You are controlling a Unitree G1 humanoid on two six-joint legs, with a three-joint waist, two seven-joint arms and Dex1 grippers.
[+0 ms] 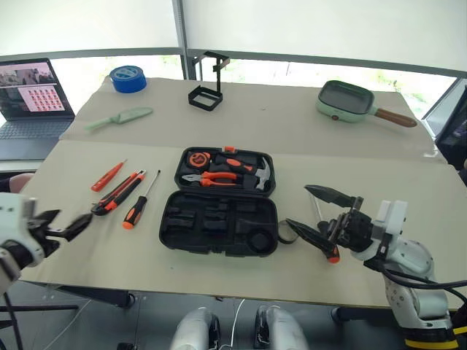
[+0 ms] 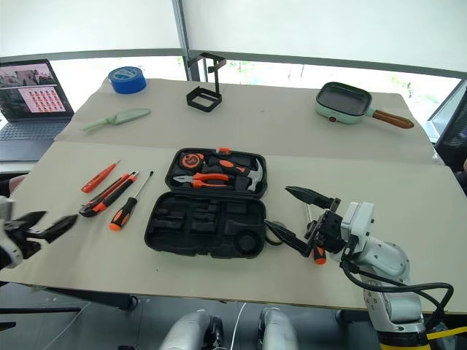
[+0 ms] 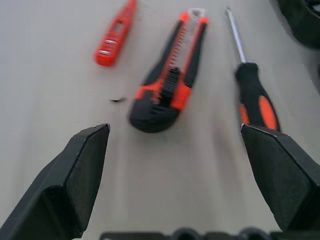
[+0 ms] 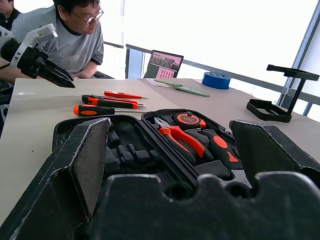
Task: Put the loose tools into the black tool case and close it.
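Both jaws stand wide open, holding nothing: left gripper [image 3: 175, 150] near the utility knife [image 3: 170, 75]; right gripper [image 1: 310, 208] beside the open tool case [image 1: 219, 226].

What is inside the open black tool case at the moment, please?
The black tool case holds orange-handled pliers, a hammer and a tape measure in its far half; the near half's slots look empty.

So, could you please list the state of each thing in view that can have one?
black tool case: open, lying flat, front slots empty
utility knife: loose on the table, outside the case
laptop: lid up, screen lit
left gripper: open, holding nothing
right gripper: open, holding nothing
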